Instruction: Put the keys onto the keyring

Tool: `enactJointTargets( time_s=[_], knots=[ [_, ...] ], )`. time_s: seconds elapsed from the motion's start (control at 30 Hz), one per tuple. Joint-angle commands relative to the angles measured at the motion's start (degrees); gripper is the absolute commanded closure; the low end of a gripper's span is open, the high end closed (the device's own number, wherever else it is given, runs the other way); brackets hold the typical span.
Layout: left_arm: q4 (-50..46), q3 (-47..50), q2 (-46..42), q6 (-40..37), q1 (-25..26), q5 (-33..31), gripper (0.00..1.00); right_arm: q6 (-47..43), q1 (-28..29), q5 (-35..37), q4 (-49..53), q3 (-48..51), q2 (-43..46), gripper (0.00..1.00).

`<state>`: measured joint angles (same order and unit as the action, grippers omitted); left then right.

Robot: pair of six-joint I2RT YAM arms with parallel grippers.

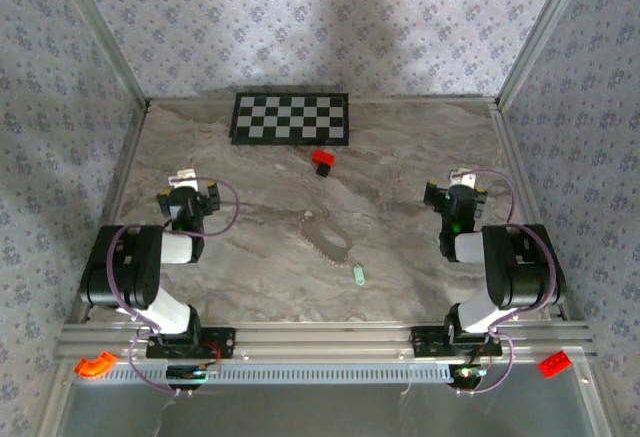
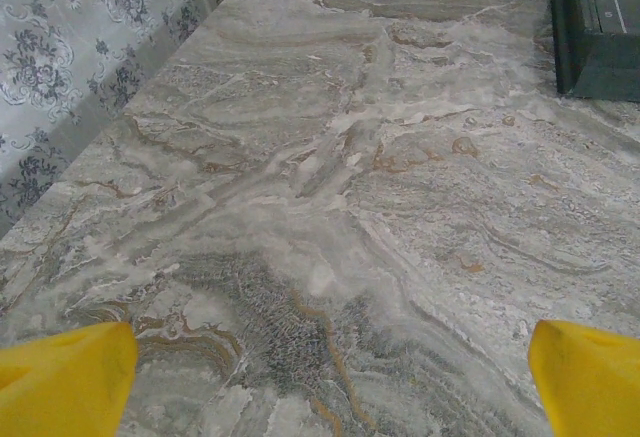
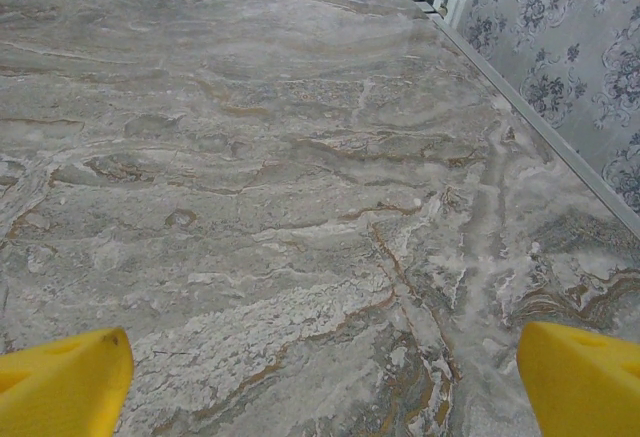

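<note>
The key (image 1: 359, 275), thin with a pale mint-green head, lies flat on the marble table near the middle front. Just up and left of it is a jagged loop of marble veining. My left gripper (image 1: 190, 183) hovers at the left side of the table, far from the key. My right gripper (image 1: 462, 189) is at the right side, also well away. Both stand open with nothing between their yellow fingertips (image 2: 65, 377) (image 3: 580, 377); bare marble lies under each.
A red block (image 1: 322, 160) sits behind the key, in front of a checkerboard (image 1: 291, 118) whose dark edge (image 2: 595, 37) shows at the left wrist view's top right. Patterned walls (image 1: 60, 107) with metal rails enclose the table. An orange piece (image 1: 96, 364) and a red piece (image 1: 555, 363) rest on the front frame.
</note>
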<state>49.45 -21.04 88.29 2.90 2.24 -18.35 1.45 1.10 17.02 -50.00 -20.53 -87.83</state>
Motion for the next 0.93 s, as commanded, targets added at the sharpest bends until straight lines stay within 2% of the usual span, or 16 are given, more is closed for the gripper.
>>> enactJointTargets(
  time_s=[0.0,0.9],
  knots=[
    [-0.08,-1.37,-0.15,0.89,-0.3,1.0,0.0,-0.49,-0.4,-0.99,-1.67,0.22,-0.3,0.0],
    [-0.03,-1.37,-0.16,0.88,-0.4,1.11,0.0,-1.46,-0.86,-4.05,-1.03,-0.21,-0.19,0.0]
  ],
)
